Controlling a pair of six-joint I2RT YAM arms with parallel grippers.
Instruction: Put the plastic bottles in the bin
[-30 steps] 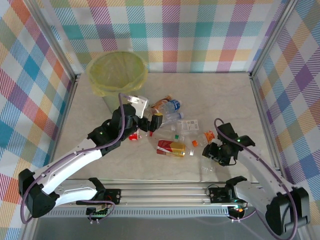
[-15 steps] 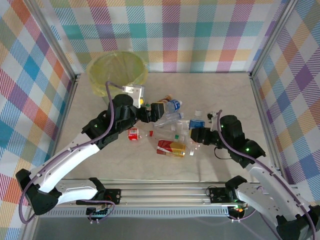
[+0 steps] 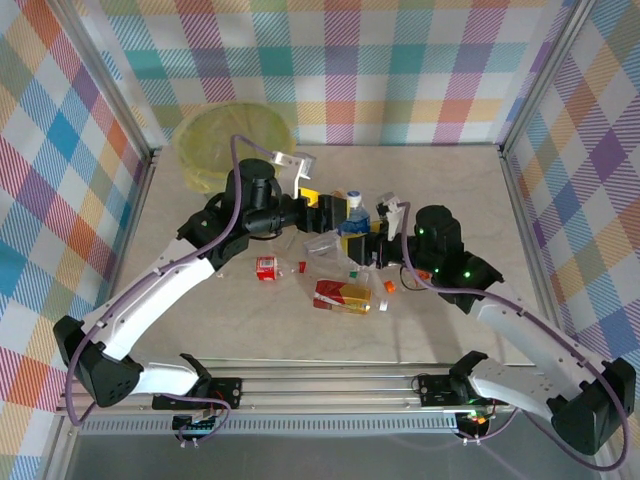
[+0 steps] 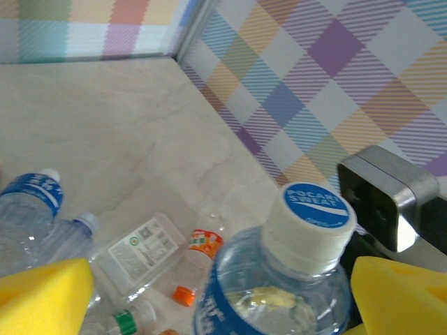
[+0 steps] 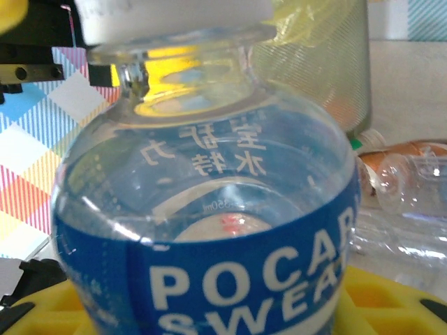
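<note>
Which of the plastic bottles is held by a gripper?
The clear bottle with blue label and white cap: the right gripper is shut on it; the other bottles lie on the table.

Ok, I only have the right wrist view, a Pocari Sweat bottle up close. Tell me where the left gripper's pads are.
Observer: In the left wrist view the left gripper is open, a yellow pad on each side of the Pocari Sweat bottle.
Operator: Now report what lies loose.
Observer: In the top view a flattened red-and-gold bottle lies on the table, nearest the arm bases, others beyond it.
</note>
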